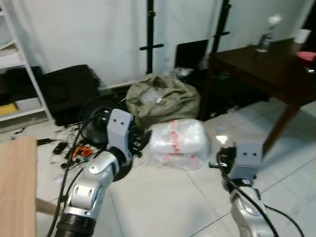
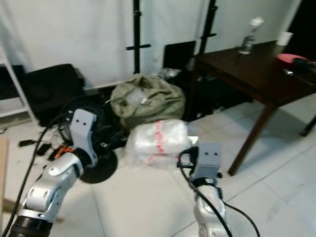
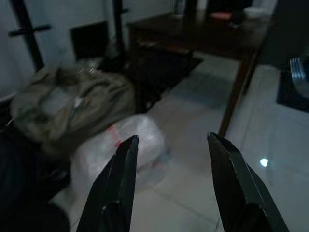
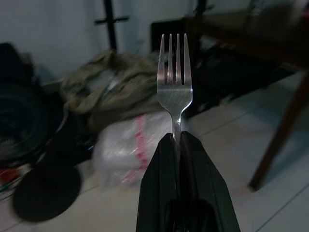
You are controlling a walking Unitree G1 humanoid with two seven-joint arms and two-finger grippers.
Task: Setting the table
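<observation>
In the right wrist view a silver fork (image 4: 174,87) stands tines up, its handle pinched between the two black fingers of my right gripper (image 4: 177,137), which is shut on it. My right arm (image 1: 243,163) is raised low at the right, over the tiled floor. My left arm (image 1: 116,136) is held up on the left, and the left gripper (image 3: 173,141) is open with nothing between its fingers. The dark wooden table (image 1: 266,69) stands ahead at the right, with a clear bottle (image 1: 266,34), a white cup (image 1: 302,35) and a pink thing (image 1: 306,55) on it.
On the floor ahead lie a white plastic bag with red print (image 1: 177,143), an olive sack (image 1: 160,96), a black fan and cables (image 1: 94,123). A white shelf (image 1: 19,84) stands at the left, a light wooden top (image 1: 17,187) at the near left. Two black stands (image 1: 149,34) rise at the wall.
</observation>
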